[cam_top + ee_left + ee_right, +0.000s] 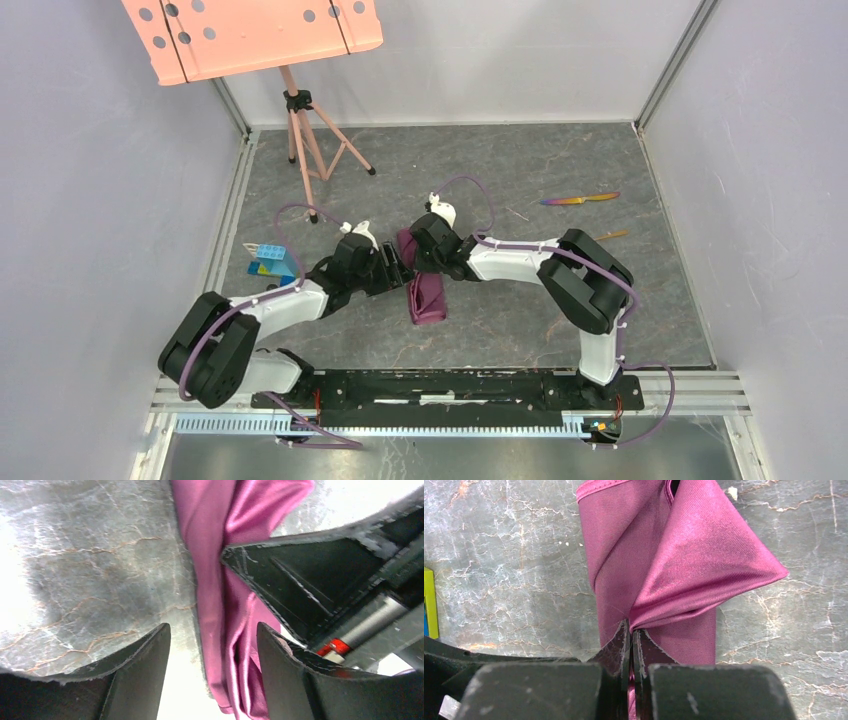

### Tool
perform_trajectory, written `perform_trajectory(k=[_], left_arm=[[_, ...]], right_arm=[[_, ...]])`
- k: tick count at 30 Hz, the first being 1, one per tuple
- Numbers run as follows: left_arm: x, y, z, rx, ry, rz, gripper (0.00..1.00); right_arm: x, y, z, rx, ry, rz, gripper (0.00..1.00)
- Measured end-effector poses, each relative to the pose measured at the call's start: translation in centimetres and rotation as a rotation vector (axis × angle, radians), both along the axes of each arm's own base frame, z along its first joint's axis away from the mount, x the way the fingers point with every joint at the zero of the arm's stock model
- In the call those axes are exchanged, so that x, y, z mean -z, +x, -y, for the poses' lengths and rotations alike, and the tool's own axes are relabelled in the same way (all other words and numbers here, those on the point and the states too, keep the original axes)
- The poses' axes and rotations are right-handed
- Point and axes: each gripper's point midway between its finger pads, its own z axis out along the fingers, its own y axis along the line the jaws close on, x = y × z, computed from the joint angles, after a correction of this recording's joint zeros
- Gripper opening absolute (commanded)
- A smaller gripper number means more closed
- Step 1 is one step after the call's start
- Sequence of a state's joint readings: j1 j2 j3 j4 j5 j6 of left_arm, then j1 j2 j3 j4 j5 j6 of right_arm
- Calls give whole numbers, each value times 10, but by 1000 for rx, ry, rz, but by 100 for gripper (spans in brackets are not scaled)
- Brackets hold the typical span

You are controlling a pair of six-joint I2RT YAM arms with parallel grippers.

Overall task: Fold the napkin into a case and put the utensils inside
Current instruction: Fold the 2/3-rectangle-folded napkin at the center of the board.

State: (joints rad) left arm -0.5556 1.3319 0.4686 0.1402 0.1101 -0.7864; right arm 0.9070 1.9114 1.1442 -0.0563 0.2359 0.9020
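- Where the two arms meet mid-table, the right claw (630, 630) has its fingers pressed together on a raised fold of the napkin (684, 565), with the cloth pinched between the tips.
- From that pinch a pointed flap of plum cloth stands up and fans out to the claw's right. The rest lies flat beyond the tips as a narrow folded strip.
- The left claw (212, 630) stands apart and grips nothing. The strip runs through the gap between its fingers, nearer the right-hand one in its wrist view.
- One of the right claw's fingers (290, 575) crosses just ahead of the left claw, its tip on the cloth.
- The iridescent knife (580, 199) lies well apart from both claws, on the far right of the table (500, 340). A thin gold piece near it, likely the spoon (610, 235), is too small to be sure of.
- A blue-and-yellow block (270, 262) sits near the left claw, on its outer side.
- A pink perforated stand (250, 35) on a tripod rises far beyond the left claw.
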Motion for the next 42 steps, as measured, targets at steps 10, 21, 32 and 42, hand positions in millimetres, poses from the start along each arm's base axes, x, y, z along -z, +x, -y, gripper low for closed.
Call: perform_trajectory(k=[10, 21, 32, 42], left_arm=[[6, -17, 12, 72, 13, -36, 67], [17, 1, 16, 26, 111, -26, 33], [19, -1, 12, 1, 82, 7, 29], [19, -2, 15, -5, 54, 1, 26]], right_arm=[[-2, -1, -7, -11, 41, -2, 0], [1, -1, -4, -41, 46, -10, 36], [-47, -3, 42, -290, 180, 87, 73], [-37, 0, 59, -417, 376, 123, 89]])
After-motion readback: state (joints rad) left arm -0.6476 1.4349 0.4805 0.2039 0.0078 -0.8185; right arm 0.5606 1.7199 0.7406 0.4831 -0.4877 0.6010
